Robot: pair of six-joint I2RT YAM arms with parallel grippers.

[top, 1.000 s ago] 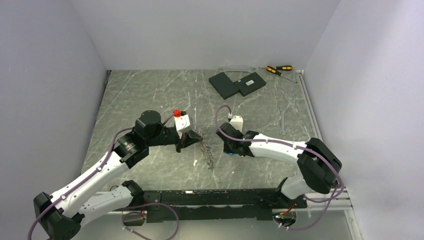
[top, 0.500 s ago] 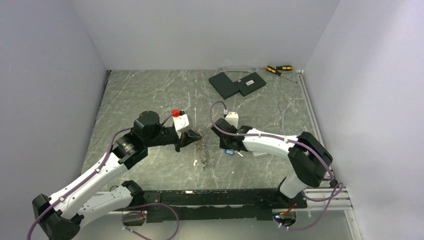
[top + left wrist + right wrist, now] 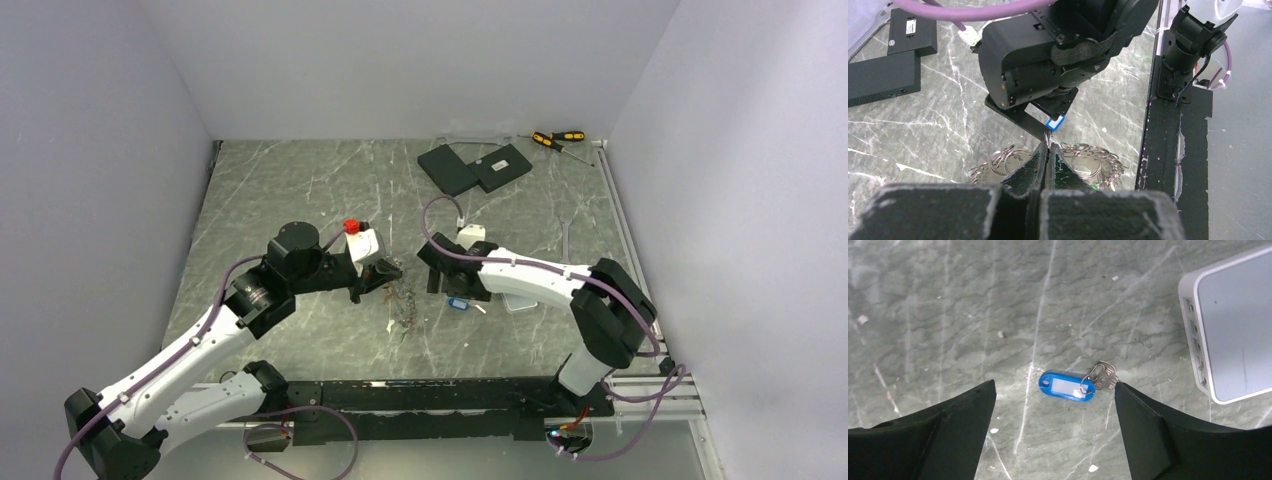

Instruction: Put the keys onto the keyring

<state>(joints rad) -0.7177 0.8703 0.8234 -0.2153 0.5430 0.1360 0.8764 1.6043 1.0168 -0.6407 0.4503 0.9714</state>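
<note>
1. Lying flat on the desk (image 3: 300, 190): blue key (image 3: 1067, 387), a blue tag with a white label and a small metal key on a split ring at its right end.
2. Right claw (image 3: 1054, 390) released, fingers (image 3: 948, 440) spread wide either side of the blue key. Not touching it; the key sits in the gap.
3. Keyring (image 3: 1083, 159): a tangle of thin metal rings and small grey keys, just left of the blue key in the top view, near but apart. Its lower part hangs in the air above the desk.
4. Left claw (image 3: 1047, 150) clenched on a thin wire of the keyring, pads pressed together, wire poking out at the tips. Rings fan out on both sides.
5. Both claws face each other near the desk centre, close but not touching.
6. White box (image 3: 1233, 330) just right of the blue key, apart from it, under the right arm in the top view.
7. Black boxes (image 3: 475, 167) and screwdrivers (image 3: 557, 138) at the far edge, well apart from the keys.
</note>
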